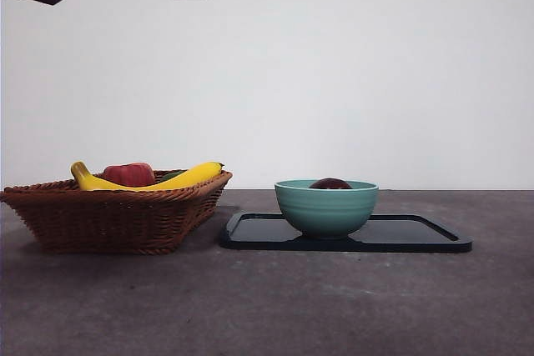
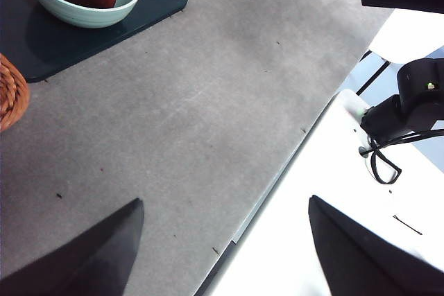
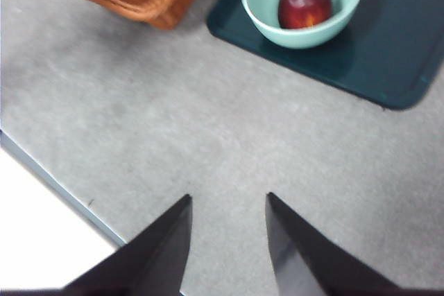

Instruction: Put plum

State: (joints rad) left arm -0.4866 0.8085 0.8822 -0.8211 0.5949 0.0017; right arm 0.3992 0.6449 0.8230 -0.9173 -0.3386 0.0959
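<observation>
We see wide bare table (image 1: pixel 267 306) in front of the things, and more of it to the right of the tray (image 1: pixel 417 235). In the left wrist view the table's edge runs close by the left claw (image 2: pixel 222 254), with a white surface beyond it; the right wrist view shows the edge near the right claw (image 3: pixel 225 240) too. Both claws hang well apart from the things. The left claw's jaws are spread wide with nothing between them; the right claw's jaws stand a little apart, also holding nothing. In the front view only a dark tip shows at the top left corner.

The bowl (image 1: pixel 326 206) sits on the left part of the dark tray, and the plum (image 3: pixel 304 0) lies inside it, its top just showing over the rim in the front view. Left of the tray, just beside it, stands the basket (image 1: pixel 117 214), holding bananas (image 1: pixel 179 178) and a red fruit (image 1: pixel 128 174) between them. We cannot tell whether basket and tray touch.
</observation>
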